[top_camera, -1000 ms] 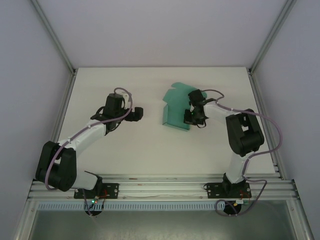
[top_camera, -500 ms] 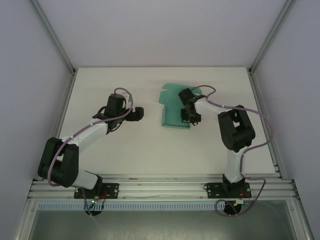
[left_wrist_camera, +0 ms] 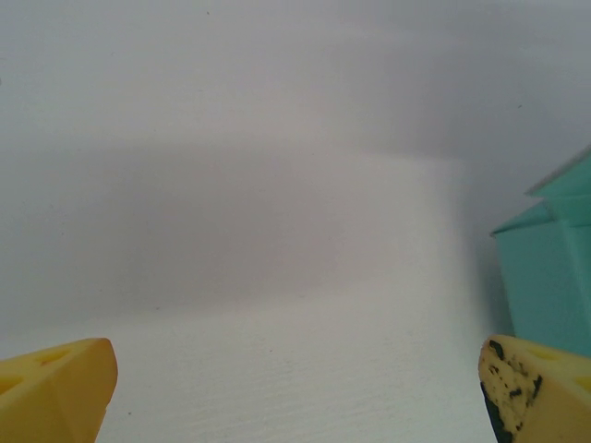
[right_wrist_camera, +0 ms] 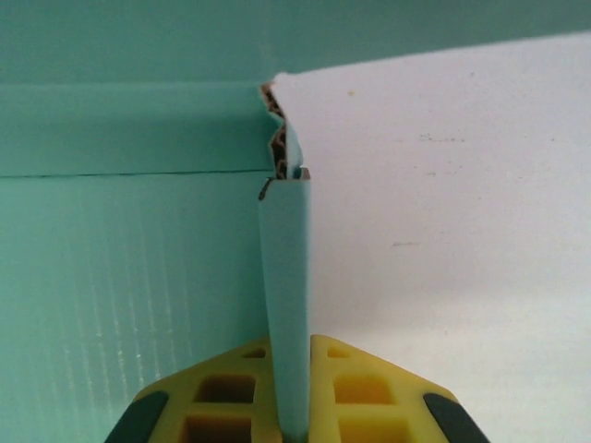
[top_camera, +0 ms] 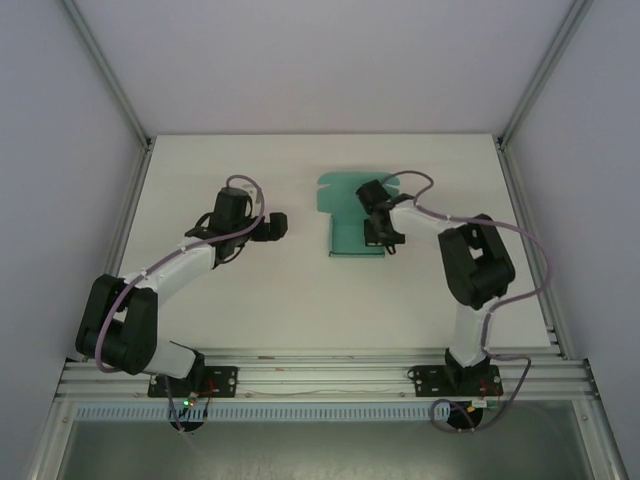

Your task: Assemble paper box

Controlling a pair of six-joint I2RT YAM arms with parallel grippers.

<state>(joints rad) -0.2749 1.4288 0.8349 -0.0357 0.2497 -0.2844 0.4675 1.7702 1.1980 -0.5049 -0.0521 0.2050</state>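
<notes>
The paper box (top_camera: pixel 352 214) is a teal-green creased card sheet lying at the table's back middle, with a flap standing up at its right edge. My right gripper (top_camera: pixel 384 236) is shut on that upright flap (right_wrist_camera: pixel 284 268), and in the right wrist view its yellow fingers (right_wrist_camera: pixel 365 378) pinch the thin card edge-on at the gripper (right_wrist_camera: pixel 294 349). The sheet's flat panel (right_wrist_camera: pixel 129 277) spreads to the left of the flap. My left gripper (top_camera: pixel 274 226) stands open left of the sheet, apart from it. In the left wrist view the left gripper (left_wrist_camera: pixel 295 397) has only bare table between its tips, and the paper box (left_wrist_camera: pixel 552 268) shows at the right edge.
The white table (top_camera: pixel 260 290) is framed by aluminium posts (top_camera: pixel 110 90) at the left and right and a rail along the near edge. Both arm bases (top_camera: pixel 190 380) sit on that rail.
My right gripper has turned almost on the spot with the flap in it. The sheet has turned and now lies squarer to the table. The left arm has barely moved.
</notes>
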